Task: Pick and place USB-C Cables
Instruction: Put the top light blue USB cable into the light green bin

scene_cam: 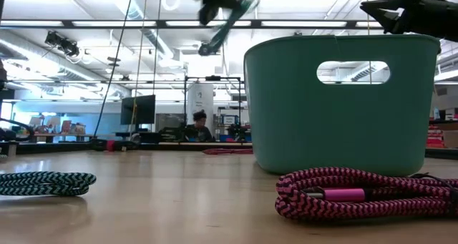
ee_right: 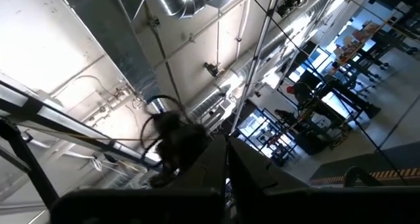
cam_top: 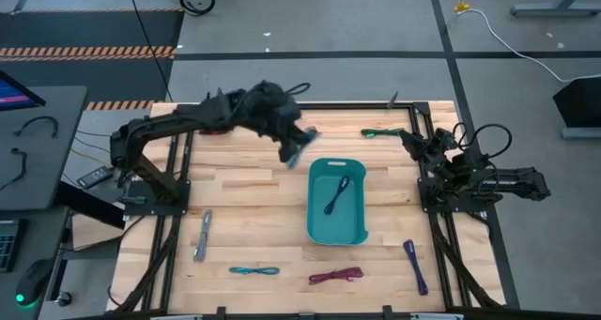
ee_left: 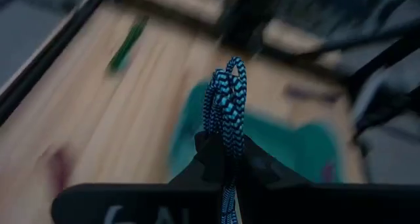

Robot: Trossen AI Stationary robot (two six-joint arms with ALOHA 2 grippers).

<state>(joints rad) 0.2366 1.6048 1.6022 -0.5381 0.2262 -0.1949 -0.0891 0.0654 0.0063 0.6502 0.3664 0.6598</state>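
A teal bin [cam_top: 352,228] sits on the pale wood bench [cam_top: 254,217] among braided cables: blue-and-black zigzag [ee_left: 226,102] in the dark left fingers [ee_left: 259,168], magenta-and-black [scene_cam: 358,194], teal-and-black [scene_cam: 43,183], green [cam_top: 382,131], grey [cam_top: 203,235], purple [cam_top: 416,266], and 1 dark blue [cam_top: 337,197] inside the bin.

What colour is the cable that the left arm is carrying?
The cable in the left tool is braided bright blue and black, clearest in the left wrist view.

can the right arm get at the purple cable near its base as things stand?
Probably yes. The purple cable lies alone on bare table, beside the right arm's base, with nothing over it. The right gripper is parked folded back at the far side, so it must unfold first. The teal bin sits clear.
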